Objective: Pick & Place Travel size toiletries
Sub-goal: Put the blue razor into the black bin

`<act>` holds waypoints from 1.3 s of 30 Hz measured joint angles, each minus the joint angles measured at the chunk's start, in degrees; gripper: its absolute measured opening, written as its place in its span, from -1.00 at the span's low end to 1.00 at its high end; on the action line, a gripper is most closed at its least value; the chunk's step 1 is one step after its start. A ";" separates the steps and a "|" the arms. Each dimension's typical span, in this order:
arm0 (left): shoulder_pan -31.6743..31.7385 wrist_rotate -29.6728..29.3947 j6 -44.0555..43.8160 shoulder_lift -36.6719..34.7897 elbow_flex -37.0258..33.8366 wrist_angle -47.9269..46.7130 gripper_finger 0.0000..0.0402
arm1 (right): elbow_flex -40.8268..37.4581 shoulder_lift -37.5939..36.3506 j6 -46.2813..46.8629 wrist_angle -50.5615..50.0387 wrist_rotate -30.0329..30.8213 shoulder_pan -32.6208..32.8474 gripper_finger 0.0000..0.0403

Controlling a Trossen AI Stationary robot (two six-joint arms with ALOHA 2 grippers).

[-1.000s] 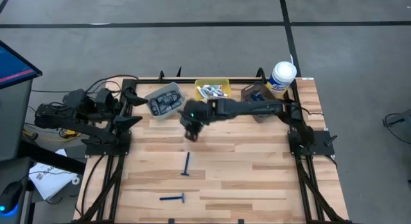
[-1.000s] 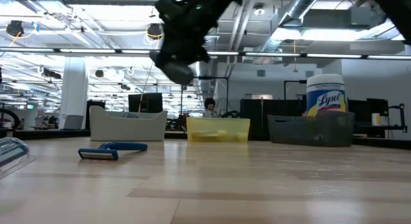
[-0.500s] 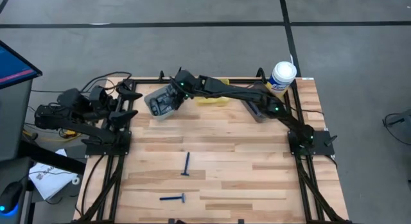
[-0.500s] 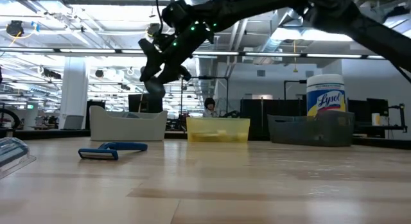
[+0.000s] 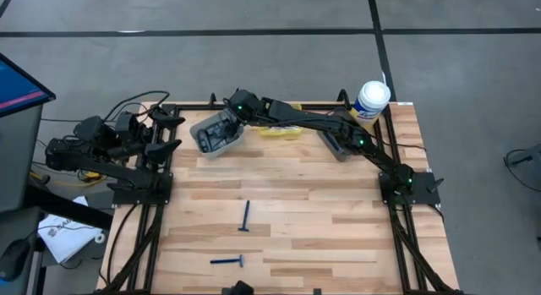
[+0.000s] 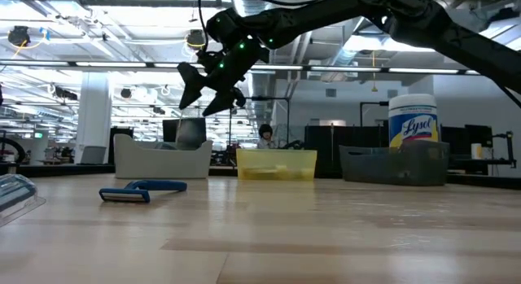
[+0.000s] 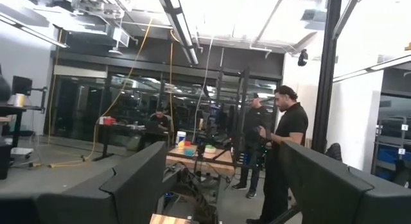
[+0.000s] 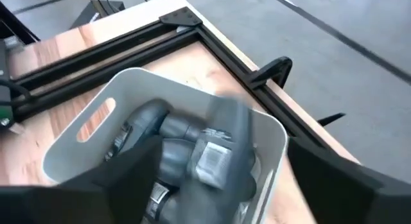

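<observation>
I see right gripper [image 6: 199, 93] spread wide over grey bin [image 5: 217, 132], a grey pod [image 8: 221, 147] blurred between its fingers, others in the bin | two razors [image 5: 245, 216] [image 5: 227, 261] on table [image 5: 338, 227], well apart from bin | left gripper [image 5: 165, 130] open, high above table's left rail

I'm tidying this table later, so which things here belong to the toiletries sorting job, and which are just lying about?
Job:
- two blue razors on the boards
- dark grey pods in the grey bin
- yellow bin
- right gripper, above the grey bin, jaws open

Lying about:
- wipes canister
- parked left gripper
</observation>
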 joint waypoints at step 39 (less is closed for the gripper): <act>-28.00 4.36 -39.25 48.83 -14.69 -1.11 0.50 | 0.95 -47.40 -2.61 -35.11 5.85 12.44 0.66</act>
